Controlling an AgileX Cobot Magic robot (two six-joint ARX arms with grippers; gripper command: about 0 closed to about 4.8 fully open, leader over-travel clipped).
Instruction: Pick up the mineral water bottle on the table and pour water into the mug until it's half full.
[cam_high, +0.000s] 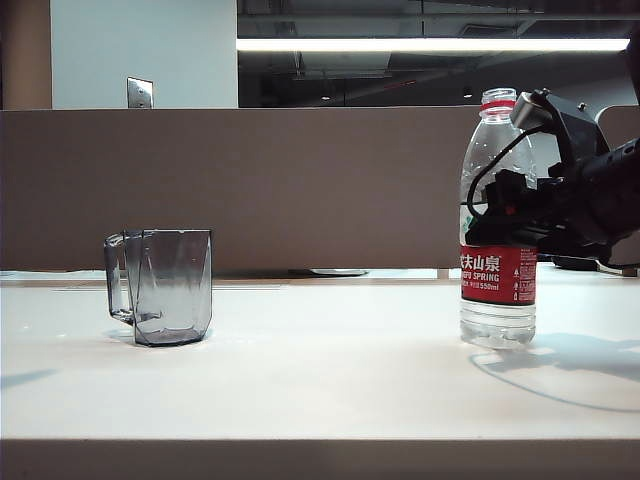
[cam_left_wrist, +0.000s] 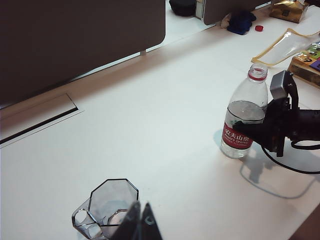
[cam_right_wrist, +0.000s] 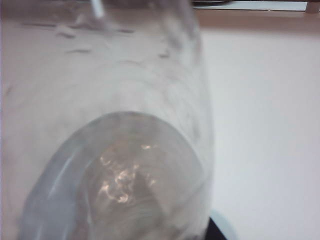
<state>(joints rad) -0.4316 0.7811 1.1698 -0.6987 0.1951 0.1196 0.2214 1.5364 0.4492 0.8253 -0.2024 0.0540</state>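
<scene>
Behind the pale table (cam_high: 330, 370) runs a brown partition under a ceiling light. My right gripper (cam_high: 500, 225) stands at the bottle (cam_high: 497, 300), fingers on either side of its body just above the red label; whether they are pressing the plastic yet I cannot tell. I judge the squeeze should finish gently, since the neck looks uncapped and water (cam_left_wrist: 243, 112) sits high. My left gripper (cam_left_wrist: 140, 222) hangs with its tips together, holding nothing, high up and short of the mug (cam_high: 162, 286), well away from the bottle. Nothing lies between them; clutter (cam_left_wrist: 295, 37) sits beyond the bottle.
</scene>
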